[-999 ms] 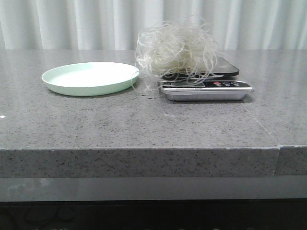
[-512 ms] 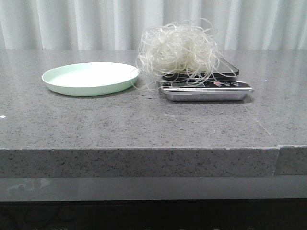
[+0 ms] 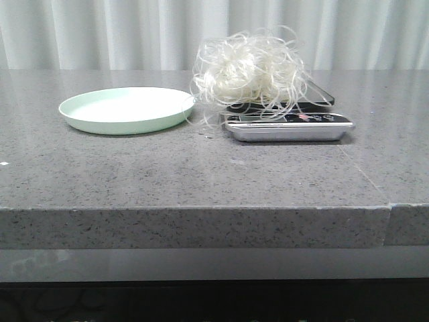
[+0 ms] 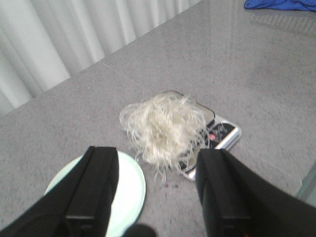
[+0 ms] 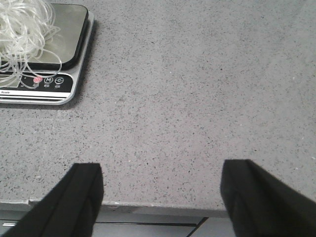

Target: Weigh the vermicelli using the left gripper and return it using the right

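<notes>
The pale green plate [image 3: 125, 109] sits bare on the left; just right of it the vermicelli [image 3: 249, 72] rests heaped on the scale [image 3: 287, 123] — strands spilling over its edge. Left gripper [image 4: 158, 190] and right gripper [image 5: 163, 202] both hang spread wide, holding nothing.

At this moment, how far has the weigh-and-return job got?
Done: the vermicelli sits on the scale, and the green plate is bare. In hand: nothing; the left gripper and right gripper are both open. Left: the right gripper returns it.
</notes>
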Robot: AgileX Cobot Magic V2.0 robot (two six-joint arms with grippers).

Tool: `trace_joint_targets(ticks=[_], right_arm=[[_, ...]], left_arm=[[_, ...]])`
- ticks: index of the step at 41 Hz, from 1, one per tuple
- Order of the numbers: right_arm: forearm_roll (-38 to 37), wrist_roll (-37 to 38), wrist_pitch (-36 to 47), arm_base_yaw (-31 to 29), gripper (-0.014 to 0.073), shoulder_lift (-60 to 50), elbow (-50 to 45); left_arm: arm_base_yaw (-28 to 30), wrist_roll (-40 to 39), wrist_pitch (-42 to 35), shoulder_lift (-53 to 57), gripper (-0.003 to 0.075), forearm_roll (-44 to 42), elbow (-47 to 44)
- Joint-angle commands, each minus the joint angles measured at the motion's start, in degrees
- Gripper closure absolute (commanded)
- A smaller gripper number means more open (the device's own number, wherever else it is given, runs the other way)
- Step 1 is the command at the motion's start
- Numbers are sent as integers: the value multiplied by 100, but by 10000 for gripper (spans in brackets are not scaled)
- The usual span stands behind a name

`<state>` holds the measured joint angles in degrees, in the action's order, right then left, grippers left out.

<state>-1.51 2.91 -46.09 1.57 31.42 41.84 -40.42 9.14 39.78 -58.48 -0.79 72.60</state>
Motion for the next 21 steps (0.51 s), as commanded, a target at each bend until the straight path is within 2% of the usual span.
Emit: trace_joint_targets(ticks=[1, 8, 21], right_arm=[[-13, -32, 274, 0, -1, 77, 190], [-3, -157, 247, 93, -1, 77, 190], [246, -440, 303, 1004, -1, 165, 269]], left_arm=[[-8, -49, -626, 630, 300, 79, -470], [-8, -49, -712, 1626, 300, 79, -1458], [-8, -49, -673, 3101, 300, 111, -2552]])
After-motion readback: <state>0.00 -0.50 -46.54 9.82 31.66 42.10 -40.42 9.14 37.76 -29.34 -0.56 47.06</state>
